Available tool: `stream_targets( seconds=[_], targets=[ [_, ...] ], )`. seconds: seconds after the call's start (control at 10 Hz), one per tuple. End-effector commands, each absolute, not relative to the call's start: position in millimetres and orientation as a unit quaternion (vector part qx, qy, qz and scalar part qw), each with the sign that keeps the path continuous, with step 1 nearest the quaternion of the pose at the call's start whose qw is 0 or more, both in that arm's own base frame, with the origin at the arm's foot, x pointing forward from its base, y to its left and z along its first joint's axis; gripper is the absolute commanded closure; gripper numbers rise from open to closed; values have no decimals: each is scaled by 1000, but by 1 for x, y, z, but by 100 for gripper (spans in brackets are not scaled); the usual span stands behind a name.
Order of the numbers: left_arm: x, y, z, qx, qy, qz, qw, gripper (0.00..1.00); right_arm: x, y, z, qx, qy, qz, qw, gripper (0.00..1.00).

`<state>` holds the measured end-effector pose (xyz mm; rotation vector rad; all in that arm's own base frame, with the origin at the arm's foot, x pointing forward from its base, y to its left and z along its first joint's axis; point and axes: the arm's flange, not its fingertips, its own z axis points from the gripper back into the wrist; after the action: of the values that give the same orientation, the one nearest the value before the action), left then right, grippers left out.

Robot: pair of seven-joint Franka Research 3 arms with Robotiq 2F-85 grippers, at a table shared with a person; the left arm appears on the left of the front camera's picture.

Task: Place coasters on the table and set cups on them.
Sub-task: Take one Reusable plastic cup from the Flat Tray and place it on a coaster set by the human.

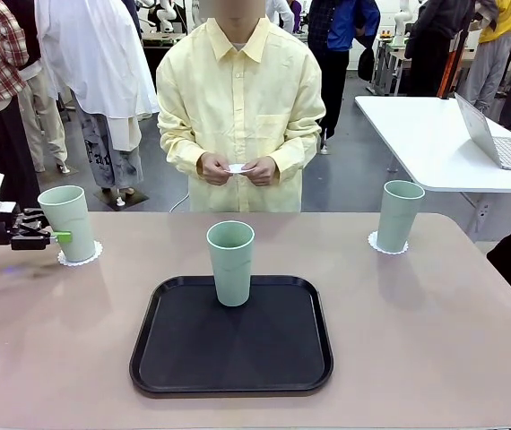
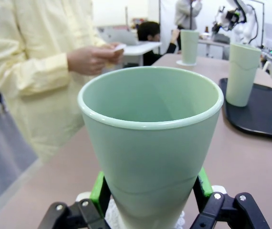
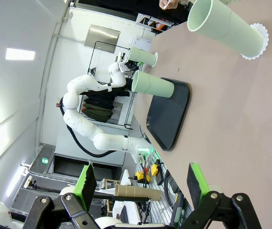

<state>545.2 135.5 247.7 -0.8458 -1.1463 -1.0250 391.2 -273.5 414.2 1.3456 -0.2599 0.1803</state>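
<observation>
The table spreads across the front view, with a person in a pale yellow shirt standing at its far edge. A black tray lies at the middle of the near half.

The left gripper reaches in from the left edge, low over the table. In the left wrist view its green pads sit against both sides of the left cup near the base, so it is clamped on that cup. The right gripper hangs over bare table with its fingers well apart and nothing between them.

The three cups all stand upright and well apart from one another. The left cup stands near the table's left edge, on the left coaster. The middle cup stands on the tray, at the middle of its far side, with no coaster beneath it. The right cup stands on the far right part of the table, on the right coaster. In the right wrist view, which is rolled, this cup shows sideways with the lacy edge of its coaster around the base.

The person's hands meet at waist height, above the table's far edge, and pinch a small white piece. It may be the third coaster, but it is too small to tell.
</observation>
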Motion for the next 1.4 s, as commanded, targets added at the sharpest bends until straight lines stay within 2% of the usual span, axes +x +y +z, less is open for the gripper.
stream_targets(
  seconds=[0.0, 0.1, 0.4, 1.0, 1.3],
  targets=[
    [548, 137, 247, -368, -495, -457, 641, 15, 391, -274, 414, 621, -119, 81, 771, 0],
    [547, 138, 247, -370, -496, -459, 638, 0, 391, -274, 414, 621, -119, 81, 771, 0],
    [548, 139, 251, -358, -492, -467, 642, 0, 391, -274, 414, 621, -119, 81, 771, 0],
    [548, 141, 252, -293, -394, -515, 702, 0, 391, -274, 414, 621, -119, 81, 771, 0],
    [540, 152, 288, -226, -375, -536, 722, 0, 391, -274, 414, 621, -119, 81, 771, 0]
  ],
)
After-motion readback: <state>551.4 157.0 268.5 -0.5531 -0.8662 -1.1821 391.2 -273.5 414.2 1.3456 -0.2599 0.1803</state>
